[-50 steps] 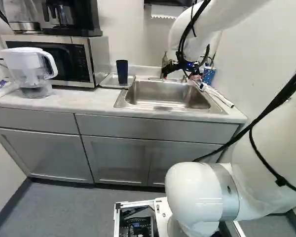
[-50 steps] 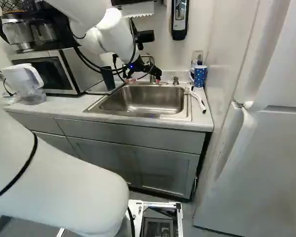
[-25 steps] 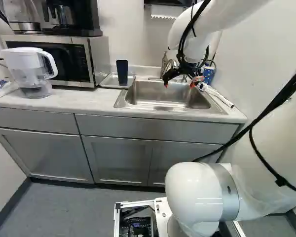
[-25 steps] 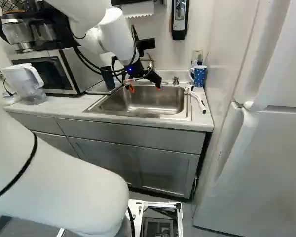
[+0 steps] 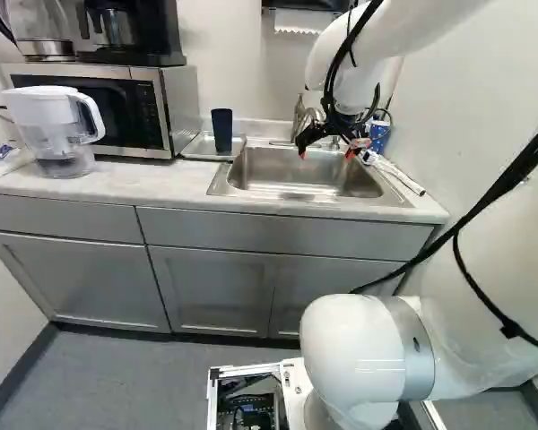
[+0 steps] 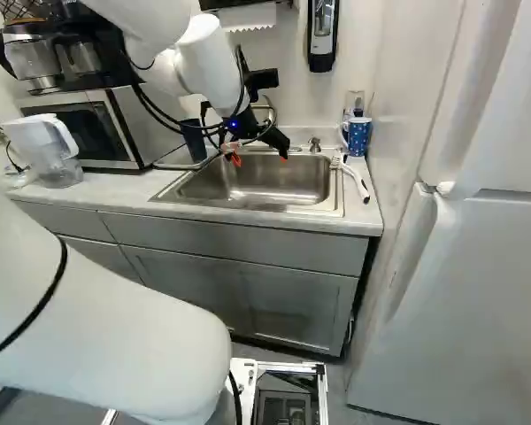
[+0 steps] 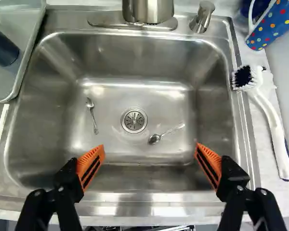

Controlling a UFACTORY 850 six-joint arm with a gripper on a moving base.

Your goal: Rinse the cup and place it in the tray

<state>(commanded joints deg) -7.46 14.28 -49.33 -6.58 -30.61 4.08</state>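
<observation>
Cup (image 5: 221,131), one in number and dark, is seen upright in the tray (image 7: 26,53), on the side of the sink (image 5: 217,184) nearer the microwave (image 5: 175,107). One tray is counted, set right beside the basin. In the sink, two spoons (image 7: 91,113) (image 7: 155,139) are found, with the single drain (image 7: 134,120) between them: one is laid on the tray's side, the other on the brush's side, its bowl turned toward the drain.

Above the sink, the gripper (image 5: 325,152) is held well apart from the cup. In the wrist view, its two fingers are spread wide, their orange pads (image 7: 90,166) facing each other across a broad gap. Nothing is held between them, and no spoon is touched by them.

One faucet (image 7: 154,10) is mounted at the sink's back edge, with one small lever (image 7: 202,18) beside it. One brush (image 7: 274,127) is laid on the counter (image 5: 108,184) at the side away from the tray, its head at the sink's rim. Near the brush head, one blue dotted mug (image 6: 359,137) is stood upright.

Farther out, past the tray, one microwave is placed, with a coffee maker (image 5: 130,31) on top. Before it, one lidded pitcher (image 5: 58,125) is kept. One fridge (image 6: 478,292) is seen at the right of the right base view.
</observation>
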